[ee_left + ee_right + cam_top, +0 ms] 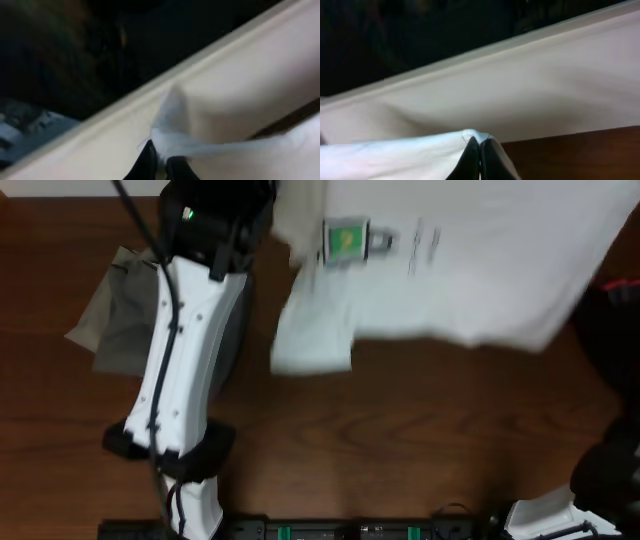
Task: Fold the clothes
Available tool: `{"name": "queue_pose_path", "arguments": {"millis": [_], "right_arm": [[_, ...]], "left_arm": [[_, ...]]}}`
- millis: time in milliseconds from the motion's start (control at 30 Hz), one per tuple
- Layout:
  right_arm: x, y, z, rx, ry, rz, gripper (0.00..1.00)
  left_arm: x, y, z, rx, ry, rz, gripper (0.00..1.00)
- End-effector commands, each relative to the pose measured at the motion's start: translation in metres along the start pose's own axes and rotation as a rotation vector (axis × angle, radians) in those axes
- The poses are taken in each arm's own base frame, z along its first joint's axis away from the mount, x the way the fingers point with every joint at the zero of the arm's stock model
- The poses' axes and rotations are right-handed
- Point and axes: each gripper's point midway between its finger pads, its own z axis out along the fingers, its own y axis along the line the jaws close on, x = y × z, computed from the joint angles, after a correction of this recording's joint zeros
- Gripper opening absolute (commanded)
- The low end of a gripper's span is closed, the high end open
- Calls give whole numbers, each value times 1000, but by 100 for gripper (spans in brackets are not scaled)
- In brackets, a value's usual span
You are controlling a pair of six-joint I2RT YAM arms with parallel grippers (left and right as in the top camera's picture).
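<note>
The white T-shirt (470, 270) hangs lifted over the table's far right half, its green printed graphic (346, 238) facing up and one sleeve (312, 340) drooping. My left gripper (159, 162) is shut on a pinch of the white T-shirt's edge (172, 127); in the overhead view it is out of frame beyond the top edge. My right gripper (479, 150) is shut on a corner of the white T-shirt (395, 155); it is outside the overhead view. Grey-khaki trousers (125, 305) lie at the left, partly under the left arm.
The left arm (185, 380) stretches from its base at the front edge to the back. A black garment (610, 310) lies at the right edge beside the right arm's base (560, 515). Bare brown wood table (420, 430) shows in the front middle.
</note>
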Motion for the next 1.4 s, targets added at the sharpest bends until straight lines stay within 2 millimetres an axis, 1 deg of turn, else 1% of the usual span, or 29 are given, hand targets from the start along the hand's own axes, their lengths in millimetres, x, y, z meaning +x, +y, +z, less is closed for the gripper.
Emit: {"name": "queue_pose_path", "arguments": {"millis": [0,33,100,167,200,267,300,333,367,433,467,500,533,600,667,700,733,767,833,867,900,933,1067,1167,1300,1367], "right_arm": [[-2,7,-29,-44,18,-9,1],[8,4,-29,-34,55,-20,1],[30,-1,-30,-9,134,-46,1],[61,-2,-30,13,247,-55,1],[81,-2,-31,19,319,-66,3],[119,-7,-38,69,475,-51,15],[137,-9,-43,95,551,-36,17],[155,-10,-49,113,630,-26,11],[167,-9,-53,115,690,-30,6],[178,-4,-57,98,742,-38,4],[180,-1,-58,92,750,-41,4],[179,1,-59,92,748,-43,4],[178,2,-60,92,745,-46,4],[175,4,-63,93,735,-53,4],[175,6,-64,94,735,-53,8],[176,6,-64,99,736,-36,12],[177,7,-63,103,740,-15,16],[180,8,-60,100,750,-4,24],[187,8,-53,97,770,9,39],[193,7,-47,101,786,25,45],[198,5,-42,112,803,40,49],[206,-2,-36,140,827,55,54],[247,-43,-15,305,937,135,57],[283,-67,3,336,1013,198,56],[334,-93,16,353,1130,274,56],[356,-98,24,336,1171,304,54]], "left_arm": [[-27,22,-70,-18,-45,53,6],[-8,12,-70,23,31,69,6],[21,-2,-69,77,147,53,6],[50,-16,-68,125,261,43,6],[65,-22,-68,149,319,45,7],[95,-35,-73,195,445,37,15],[111,-43,-78,221,515,34,17],[123,-47,-83,238,571,32,17],[136,-52,-90,259,633,31,17],[155,-56,-104,282,729,25,17],[162,-58,-112,295,773,29,17],[166,-58,-116,302,793,34,15],[165,-57,-118,287,793,12,13],[163,-54,-121,275,787,-1,13],[160,-52,-124,269,777,-2,14],[159,-51,-126,267,771,-4,17],[157,-50,-127,265,766,-5,25],[156,-49,-128,261,760,-13,29],[152,-48,-126,243,746,-47,32],[151,-47,-125,234,741,-68,33],[150,-47,-125,226,740,-86,33],[151,-47,-125,223,742,-92,33],[152,-42,-122,191,744,-155,37],[156,-30,-121,151,753,-206,39],[158,-14,-127,107,753,-272,40],[156,-11,-130,122,737,-299,40]]}}
